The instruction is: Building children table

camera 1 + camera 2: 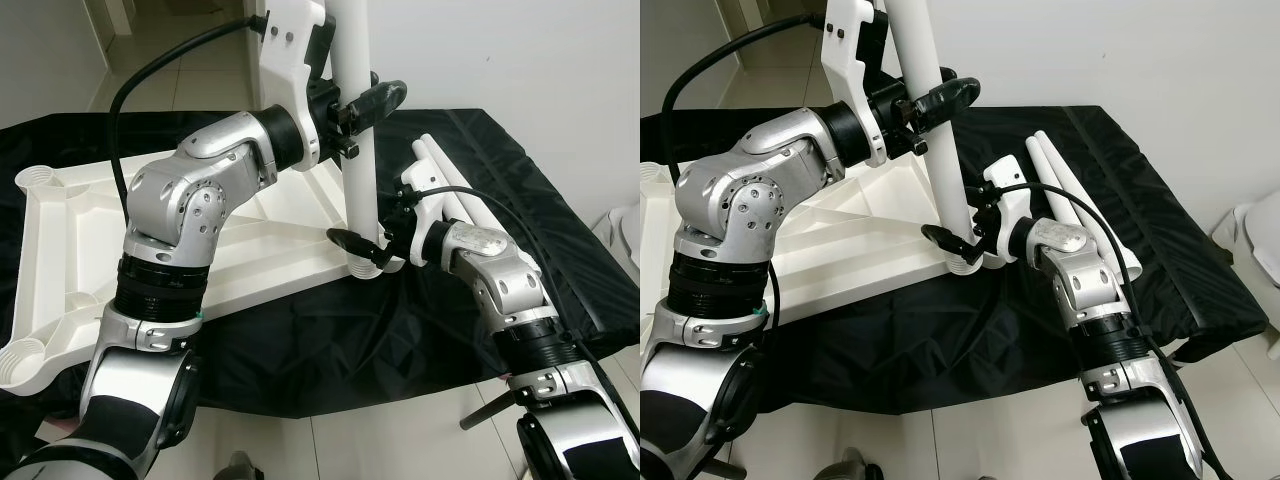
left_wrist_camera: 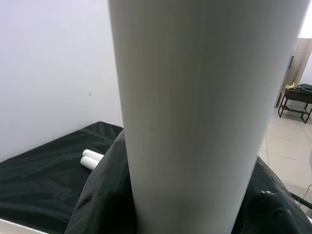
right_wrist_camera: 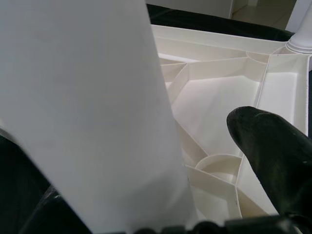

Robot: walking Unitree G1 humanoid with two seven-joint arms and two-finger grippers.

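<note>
The white table top [image 1: 270, 250] lies upside down on a black cloth. A white leg [image 1: 360, 150] is held upright just over the socket at its near right corner. My left gripper [image 1: 365, 105] is shut on the leg high up, and its black fingers [image 2: 102, 195] hug both sides of the tube. My right gripper [image 1: 365, 250] is low at the leg's foot, open, with one finger on each side. In the right wrist view a gap shows between the leg [image 3: 97, 122] and one finger [image 3: 273, 141].
Two spare white legs [image 1: 450, 175] lie side by side on the cloth, just behind my right arm. Open corner sockets [image 1: 38, 180] stand at the table top's left end. A white wall is close behind, and tiled floor lies below the cloth's front edge.
</note>
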